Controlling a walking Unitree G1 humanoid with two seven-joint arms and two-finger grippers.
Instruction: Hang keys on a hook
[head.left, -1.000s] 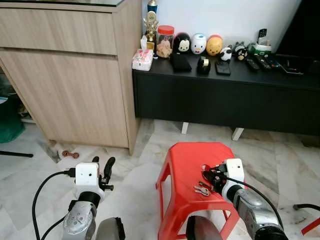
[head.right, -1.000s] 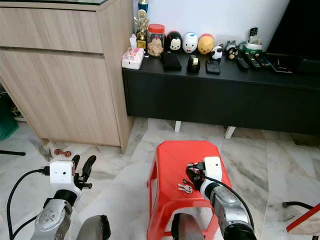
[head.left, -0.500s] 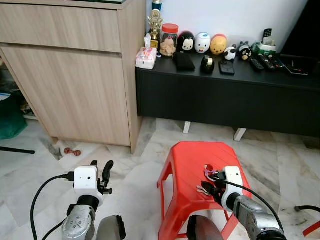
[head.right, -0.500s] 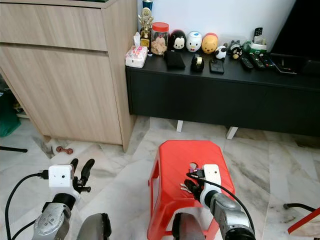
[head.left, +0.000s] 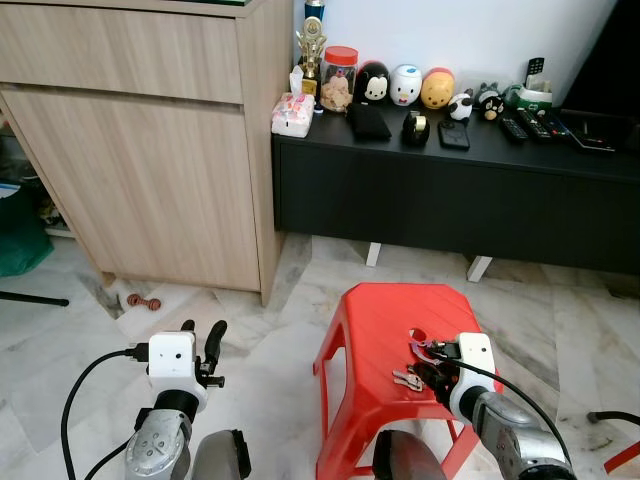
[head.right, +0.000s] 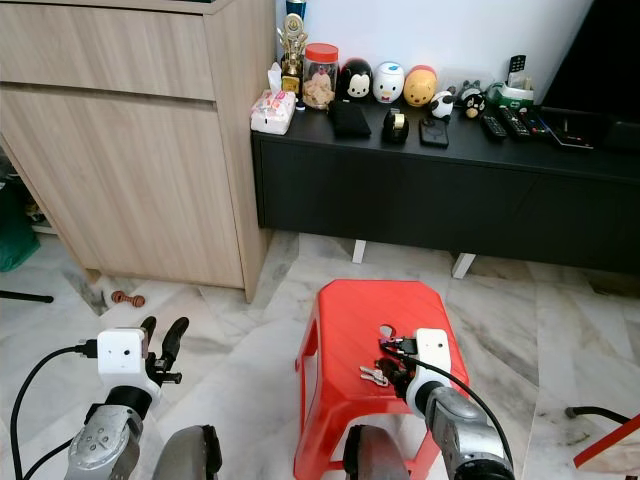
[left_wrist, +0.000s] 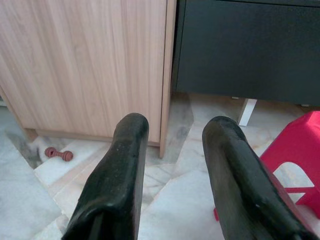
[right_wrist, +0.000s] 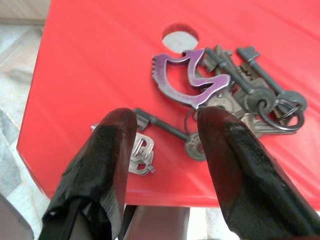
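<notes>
A bunch of keys (right_wrist: 235, 97) with a purple metal tag (right_wrist: 187, 75) lies on top of a red plastic stool (head.left: 375, 320). My right gripper (right_wrist: 165, 132) hovers low over the stool top, open, its two black fingers on either side of one long key (right_wrist: 162, 124). In the head views the right gripper (head.left: 430, 370) sits at the stool's right front part, beside the keys (head.left: 408, 378). My left gripper (head.left: 200, 340) hangs open above the marble floor to the left of the stool, holding nothing.
A wooden cabinet (head.left: 140, 150) stands at the left. A black low sideboard (head.left: 450, 190) carries figurines, a jar, remotes and a tissue pack. A small red dumbbell toy (head.left: 143, 301) lies on the floor by the cabinet. A round hole (right_wrist: 180, 36) pierces the stool top.
The camera has shifted slightly. My right gripper has pulled back a little toward me along the stool top and sits lower by the keys. The left arm has stayed put.
</notes>
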